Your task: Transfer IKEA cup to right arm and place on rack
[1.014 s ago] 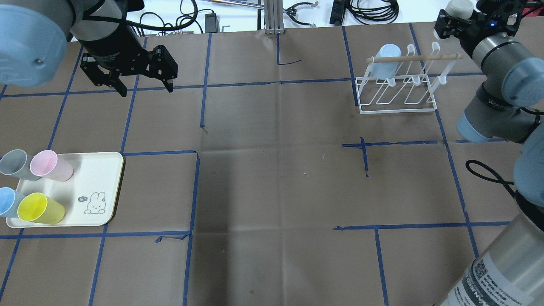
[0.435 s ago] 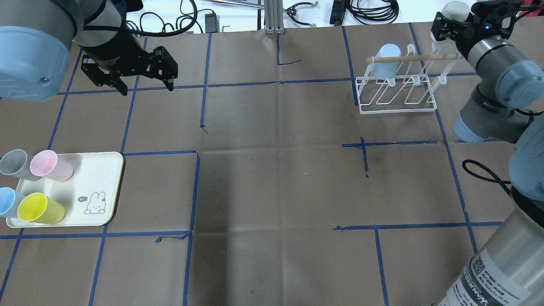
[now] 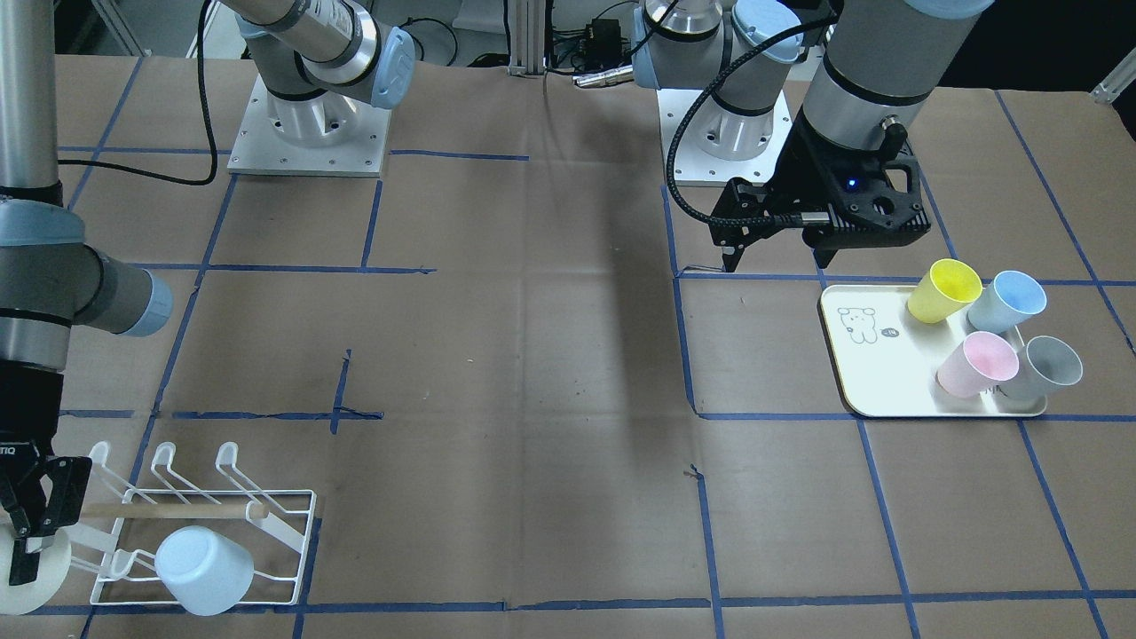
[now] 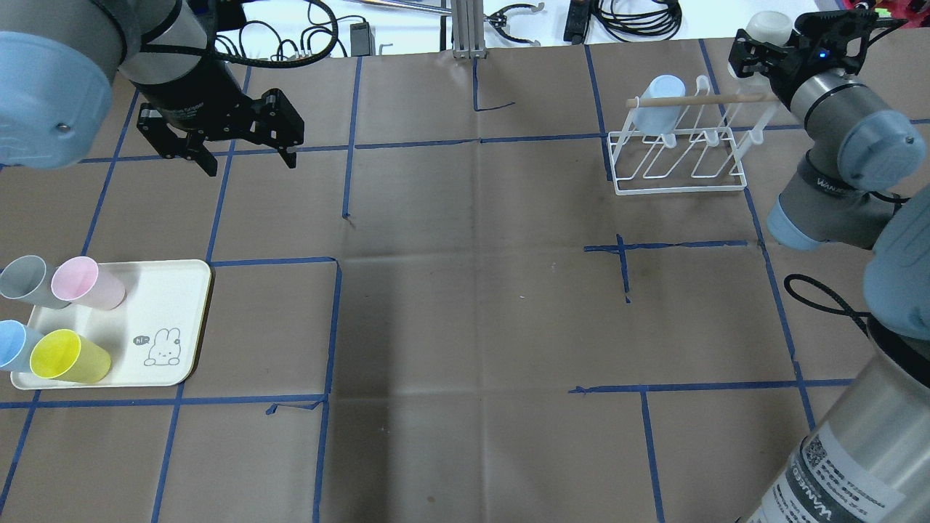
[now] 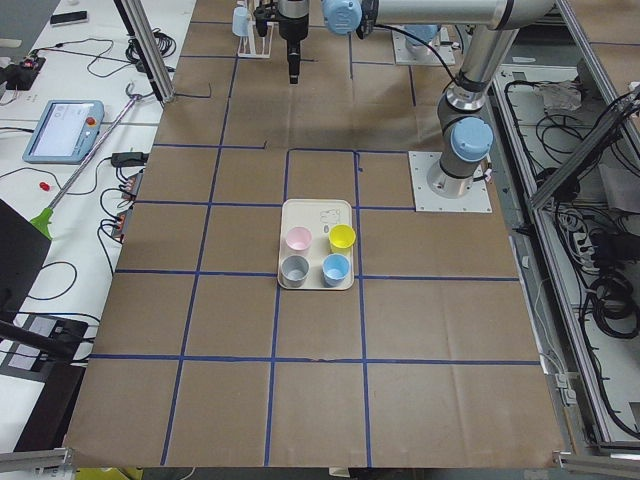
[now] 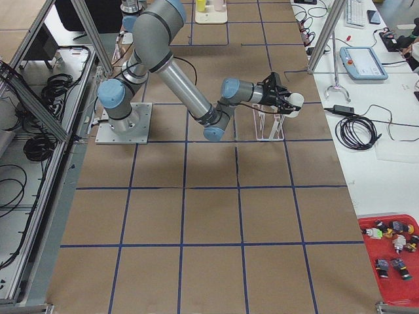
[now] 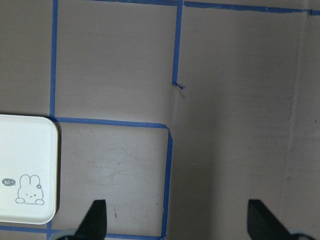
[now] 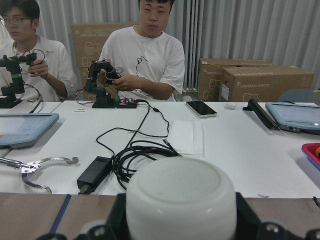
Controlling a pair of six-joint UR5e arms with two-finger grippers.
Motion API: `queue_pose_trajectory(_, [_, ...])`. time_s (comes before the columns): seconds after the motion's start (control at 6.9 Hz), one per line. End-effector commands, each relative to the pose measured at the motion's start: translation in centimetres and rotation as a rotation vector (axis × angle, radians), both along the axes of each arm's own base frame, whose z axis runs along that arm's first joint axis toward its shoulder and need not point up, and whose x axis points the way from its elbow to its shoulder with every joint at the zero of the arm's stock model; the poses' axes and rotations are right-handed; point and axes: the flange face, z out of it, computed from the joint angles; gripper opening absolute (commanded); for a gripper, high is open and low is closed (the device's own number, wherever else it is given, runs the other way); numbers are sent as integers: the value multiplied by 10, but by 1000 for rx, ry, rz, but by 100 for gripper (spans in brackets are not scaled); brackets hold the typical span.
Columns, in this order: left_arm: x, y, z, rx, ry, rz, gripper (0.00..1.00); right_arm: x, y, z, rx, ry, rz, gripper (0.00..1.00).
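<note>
My right gripper [image 4: 763,45] grips the white cup [image 4: 770,25] beside the rack [image 4: 679,181]; I'd lower its mouth squarely over the nearest free prong [image 4: 750,136].

Left tool [image 4: 251,164] agape and downward; right tool [image 4: 761,45] tight around white cup [image 8: 180,200].

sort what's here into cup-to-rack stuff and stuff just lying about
Job: white plastic cup in black right gripper; white wire rack with wooden dowel.
Lying about: cream bunny tray; its yellow cup, pink cup, grey cup, blue cup; black cables on white bench.
</note>
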Motion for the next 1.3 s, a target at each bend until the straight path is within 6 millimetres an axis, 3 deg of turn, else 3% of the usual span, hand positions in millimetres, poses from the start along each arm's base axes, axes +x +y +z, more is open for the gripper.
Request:
queue_pose_trajectory(0.0, [-1, 3, 1, -2, 3, -2, 100, 1, 0, -8, 11, -6, 3, 18])
queue_pose_trajectory(0.72, [-1, 1, 6, -13, -1, -2, 100, 1, -1, -22, 25, -25, 9, 22])
queue_pose_trajectory(0.87, [-1, 0, 4, -10, -1, -2, 100, 1, -1, -23, 28, -27, 9, 32])
queue_pose_trajectory(1.16, [-1, 0, 4, -10, 0, -2, 100, 2, -1, -20, 19, -24, 10, 95])
